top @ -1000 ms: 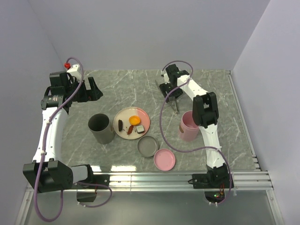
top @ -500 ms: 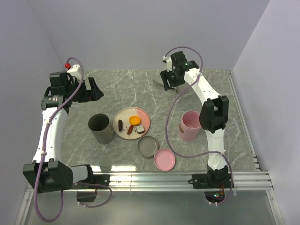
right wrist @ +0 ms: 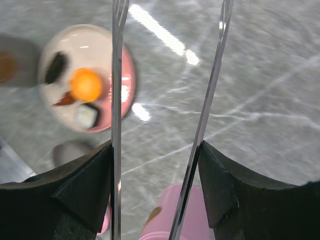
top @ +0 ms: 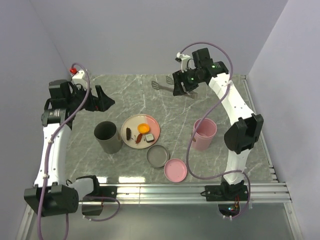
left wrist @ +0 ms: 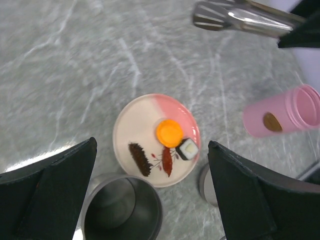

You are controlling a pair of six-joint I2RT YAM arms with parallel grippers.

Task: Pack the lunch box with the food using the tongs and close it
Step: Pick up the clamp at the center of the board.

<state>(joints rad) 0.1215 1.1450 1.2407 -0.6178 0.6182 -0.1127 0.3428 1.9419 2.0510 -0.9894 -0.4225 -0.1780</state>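
The tongs [right wrist: 116, 100] are seen clamped in the right gripper [right wrist: 155, 150]; the left gripper [left wrist: 151, 145] is spread wide. The food [left wrist: 169, 132] is carried on the plate [left wrist: 131, 117].

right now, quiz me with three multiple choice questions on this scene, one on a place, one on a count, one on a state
1. The food lies: A on the plate B in a basket C under a cloth
2. Pieces of food: A two B four C seven
3. The tongs are: A lying loose B gripped by the right fingers C bent in half
Answers: 1 A, every piece sits on the plate; 2 B, one orange, two oblong, one square; 3 B, both tong arms pass between the fingers.
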